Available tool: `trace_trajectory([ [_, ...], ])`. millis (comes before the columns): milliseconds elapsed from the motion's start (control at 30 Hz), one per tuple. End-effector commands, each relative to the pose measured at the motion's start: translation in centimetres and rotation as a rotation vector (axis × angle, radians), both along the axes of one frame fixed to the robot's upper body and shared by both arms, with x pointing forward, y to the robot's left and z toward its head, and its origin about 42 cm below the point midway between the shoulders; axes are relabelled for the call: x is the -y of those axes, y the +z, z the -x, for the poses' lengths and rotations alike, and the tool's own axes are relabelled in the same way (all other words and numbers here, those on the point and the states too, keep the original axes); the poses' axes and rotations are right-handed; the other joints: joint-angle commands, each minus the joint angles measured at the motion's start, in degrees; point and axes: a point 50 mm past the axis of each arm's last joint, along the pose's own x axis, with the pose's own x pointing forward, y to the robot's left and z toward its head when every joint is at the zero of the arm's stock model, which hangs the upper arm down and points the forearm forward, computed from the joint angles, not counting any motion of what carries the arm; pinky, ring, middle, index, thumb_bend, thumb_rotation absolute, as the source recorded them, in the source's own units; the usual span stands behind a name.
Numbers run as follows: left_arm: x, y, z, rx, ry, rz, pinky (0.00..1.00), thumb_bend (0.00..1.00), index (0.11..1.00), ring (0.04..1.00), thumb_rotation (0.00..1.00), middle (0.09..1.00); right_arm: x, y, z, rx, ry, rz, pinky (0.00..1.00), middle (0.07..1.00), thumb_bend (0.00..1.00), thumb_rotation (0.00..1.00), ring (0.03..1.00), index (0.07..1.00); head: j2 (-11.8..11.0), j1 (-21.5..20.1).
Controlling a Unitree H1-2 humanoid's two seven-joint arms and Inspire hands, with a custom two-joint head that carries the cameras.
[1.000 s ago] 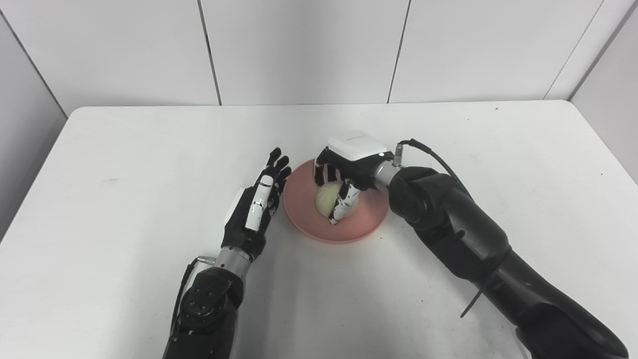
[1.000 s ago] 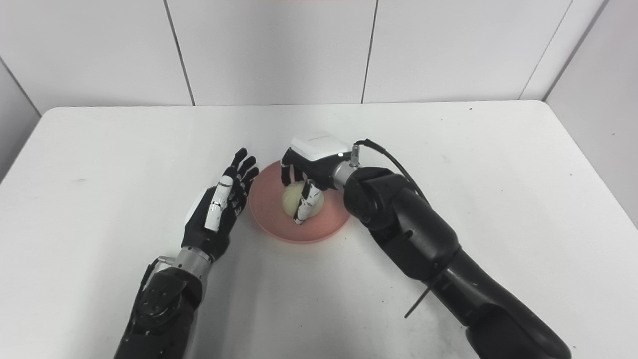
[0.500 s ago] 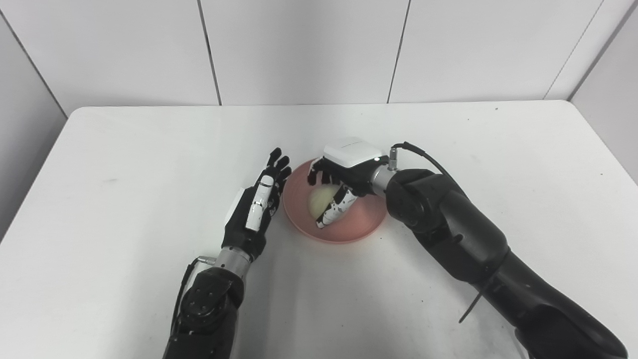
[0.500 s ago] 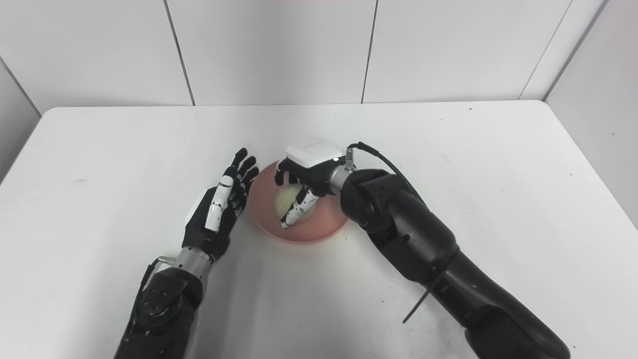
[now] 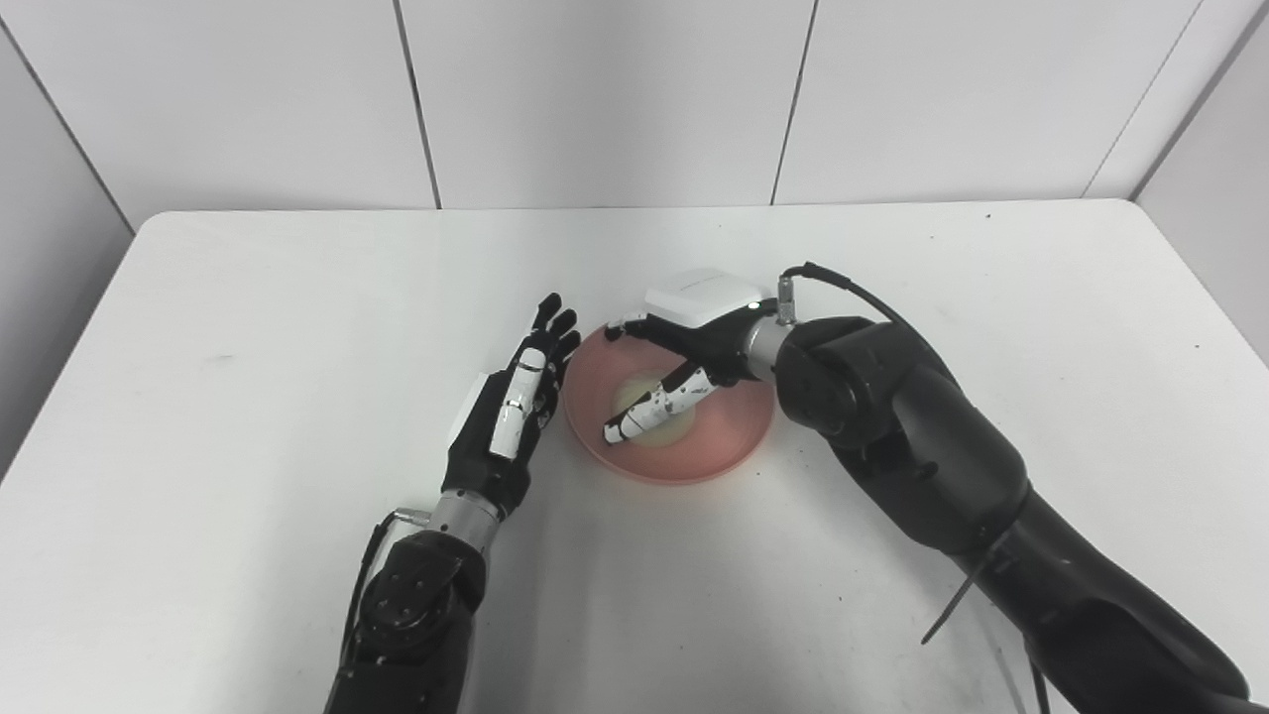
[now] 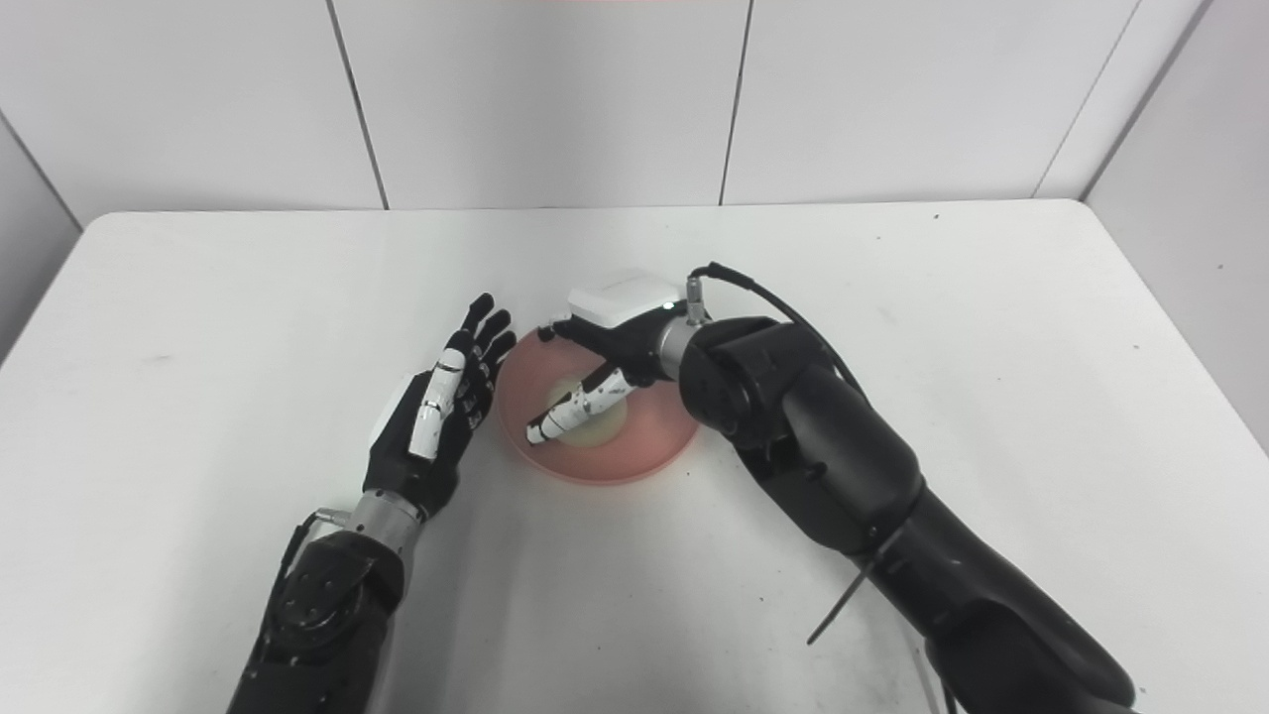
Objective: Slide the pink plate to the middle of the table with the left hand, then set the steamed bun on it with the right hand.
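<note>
While spreading its fingers flat above the pink plate [image 5: 734, 436], right robot hand [image 5: 684, 342] hovering released, gripping nothing, thumb stretching across the steamed bun [image 5: 644, 397]. Steamed bun sitting in the middle of the pink plate, partly hidden under that thumb. Left robot hand [image 5: 506, 412] standing edge-on just beside the pink plate's left rim, fingers straight and apart, grasping nothing; contact with the rim unclear. Pink plate lying near the middle of the white tabletop [image 5: 248, 327].

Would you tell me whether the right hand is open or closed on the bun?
Open: the right hand has its fingers spread over the steamed bun, which lies on the pink plate.
</note>
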Motion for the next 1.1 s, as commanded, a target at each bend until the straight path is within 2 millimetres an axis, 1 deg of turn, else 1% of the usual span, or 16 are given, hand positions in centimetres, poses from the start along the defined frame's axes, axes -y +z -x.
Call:
trace_trajectory([
  [0,-0.3,-3.3,1.4,-0.158,-0.008,-0.033,0.99,0.53,1.000,0.989,1.00,0.995,-0.3,3.6,-0.1,0.091,-0.007,-0.026,0.74,0.904,0.87,0.82,0.862,0.875,0.0,0.0],
  [167,-0.5,-3.4,1.5,-0.160,-0.008,-0.033,1.00,0.54,1.000,0.991,1.00,0.995,0.0,5.0,0.3,0.116,0.001,-0.050,0.70,0.878,0.87,0.82,0.821,0.867,0.0,-0.1],
  [233,-0.6,-3.4,1.5,-0.162,-0.008,-0.028,1.00,0.54,1.000,0.993,1.00,0.994,0.4,5.7,0.5,0.135,0.007,-0.107,0.70,0.863,0.86,0.81,0.815,0.858,-0.2,-0.1],
  [367,-0.7,-3.4,1.6,-0.162,-0.008,-0.023,1.00,0.54,1.000,0.999,1.00,0.993,2.0,7.3,0.9,0.193,0.002,-0.225,0.67,0.829,0.84,0.84,0.792,0.838,-0.5,-0.3],
  [467,-1.0,-3.5,1.5,-0.158,0.002,-0.022,1.00,0.52,0.996,0.994,1.00,0.986,3.6,7.7,0.7,0.234,-0.024,-0.344,0.63,0.785,0.80,0.89,0.744,0.813,-0.9,-0.4],
  [500,-1.1,-3.5,1.5,-0.159,0.004,-0.023,1.00,0.52,0.997,0.990,1.00,0.987,4.2,7.5,0.6,0.237,-0.037,-0.395,0.60,0.771,0.76,0.92,0.717,0.803,-1.0,-0.6],
  [533,-1.2,-3.5,1.5,-0.158,0.007,-0.025,1.00,0.52,0.999,0.990,1.00,0.990,4.8,7.3,0.4,0.237,-0.059,-0.442,0.61,0.773,0.73,0.94,0.714,0.802,-1.1,-0.6],
  [600,-1.3,-3.5,1.6,-0.156,0.012,-0.027,1.00,0.51,1.000,0.991,1.00,0.992,5.7,6.8,0.3,0.239,-0.094,-0.494,0.61,0.778,0.72,0.97,0.717,0.804,-1.3,-0.6],
  [633,-1.4,-3.5,1.6,-0.151,0.019,-0.029,1.00,0.51,1.000,0.991,1.00,0.992,6.5,6.1,0.2,0.241,-0.119,-0.529,0.61,0.780,0.72,0.98,0.718,0.805,-1.5,-0.5],
  [667,-1.5,-3.4,1.7,-0.144,0.025,-0.031,1.00,0.50,1.000,0.996,1.00,0.997,7.2,5.3,0.3,0.241,-0.142,-0.561,0.57,0.736,0.64,0.99,0.674,0.786,-1.6,-0.4],
  [700,-1.6,-3.4,1.7,-0.138,0.030,-0.028,1.00,0.50,1.000,0.998,1.00,0.999,7.8,4.5,0.4,0.235,-0.167,-0.600,0.55,0.719,0.59,1.00,0.660,0.780,-1.8,-0.3],
  [733,-1.7,-3.4,1.7,-0.134,0.033,-0.027,1.00,0.50,1.000,1.000,1.00,1.000,8.2,3.9,0.4,0.232,-0.183,-0.626,0.57,0.714,0.54,1.00,0.657,0.772,-1.9,-0.2],
  [833,-1.9,-3.5,1.8,-0.119,0.050,-0.021,1.00,0.49,1.000,0.998,1.00,1.000,9.1,1.8,0.7,0.181,-0.249,-0.732,0.63,0.759,0.49,1.00,0.697,0.804,-2.7,-0.1],
  [933,-2.2,-3.7,1.9,-0.108,0.066,-0.024,1.00,0.49,1.000,1.000,1.00,1.000,9.7,-0.2,1.1,0.123,-0.303,-0.858,0.65,0.779,0.48,1.00,0.719,0.820,-3.3,-0.2],
  [967,-2.3,-3.8,2.0,-0.104,0.072,-0.024,1.00,0.49,1.000,1.000,1.00,1.000,9.8,-0.7,1.2,0.101,-0.319,-0.893,0.69,0.828,0.49,1.00,0.773,0.859,-3.4,-0.2],
  [1067,-2.6,-3.8,2.1,-0.082,0.093,-0.022,1.00,0.47,1.000,1.000,1.00,1.000,10.3,-2.3,1.8,0.060,-0.355,-1.004,0.78,0.900,0.47,1.00,0.846,0.918,-4.0,-0.3],
])
